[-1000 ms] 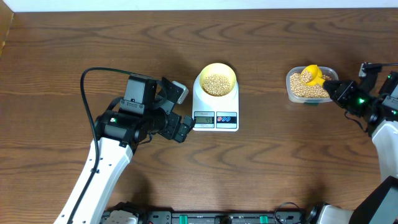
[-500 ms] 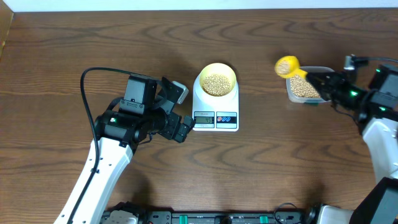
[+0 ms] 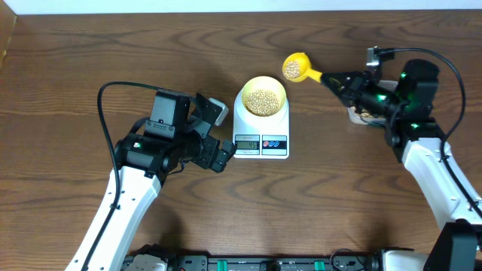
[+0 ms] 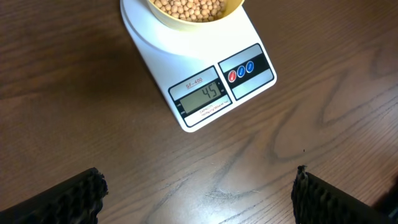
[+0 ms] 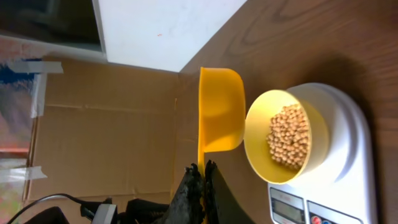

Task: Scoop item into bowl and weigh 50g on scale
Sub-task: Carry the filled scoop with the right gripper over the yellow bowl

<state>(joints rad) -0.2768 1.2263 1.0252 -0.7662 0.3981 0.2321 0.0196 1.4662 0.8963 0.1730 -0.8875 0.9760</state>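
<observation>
The pale yellow bowl (image 3: 262, 96) holds tan beans (image 3: 262, 101) and sits on the white scale (image 3: 261, 128). In the left wrist view the scale's display (image 4: 203, 97) reads 45 below the bowl (image 4: 194, 9). My right gripper (image 3: 337, 79) is shut on the handle of a bright yellow scoop (image 3: 295, 67), held in the air just right of and beyond the bowl, with beans in it. The right wrist view shows the scoop (image 5: 219, 118) beside the bowl (image 5: 283, 135), its handle between the shut fingers (image 5: 203, 173). My left gripper (image 3: 222, 129) is open and empty, left of the scale.
A clear plastic tub (image 3: 355, 114) is mostly hidden behind my right arm at the right. A white wall edge runs along the table's far side. A cardboard panel (image 5: 106, 124) stands beyond the table in the right wrist view.
My right gripper has lifted the yellow scoop with beans out of the tub and carried it left, to just beside the bowl. The left arm has not moved.
</observation>
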